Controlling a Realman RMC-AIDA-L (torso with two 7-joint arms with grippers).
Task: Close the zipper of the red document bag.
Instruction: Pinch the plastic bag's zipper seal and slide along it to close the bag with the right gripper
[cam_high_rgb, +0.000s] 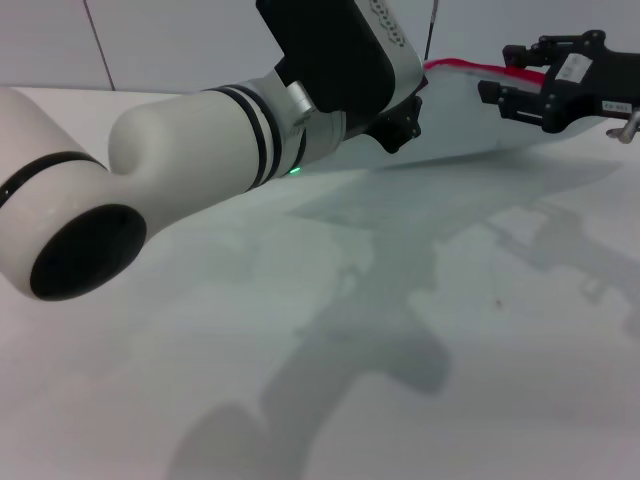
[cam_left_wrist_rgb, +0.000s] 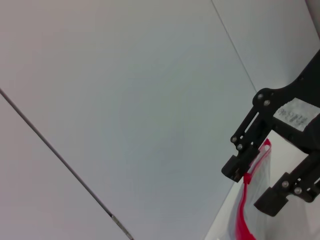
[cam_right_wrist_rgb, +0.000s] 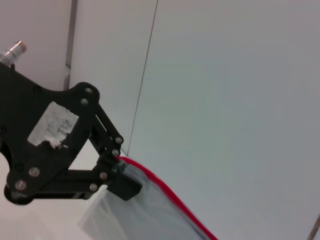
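Observation:
The red document bag (cam_high_rgb: 465, 120) is a pale translucent pouch held up on edge at the back of the table, with its red zipper (cam_high_rgb: 458, 68) along the top. My left gripper (cam_high_rgb: 398, 122) is at the bag's left end. In the right wrist view this left gripper (cam_right_wrist_rgb: 119, 172) is shut on the corner where the zipper (cam_right_wrist_rgb: 170, 197) starts. My right gripper (cam_high_rgb: 508, 72) is further along the top edge. Seen from the left wrist, the right gripper (cam_left_wrist_rgb: 251, 186) has its fingers apart, one on each side of the zipper (cam_left_wrist_rgb: 241, 220), close to a small red pull.
The white table (cam_high_rgb: 400, 350) stretches out in front of the bag and carries only the arms' shadows. A pale panelled wall stands right behind the bag. The bulky left arm (cam_high_rgb: 200, 150) crosses the view from the left and hides the bag's left end.

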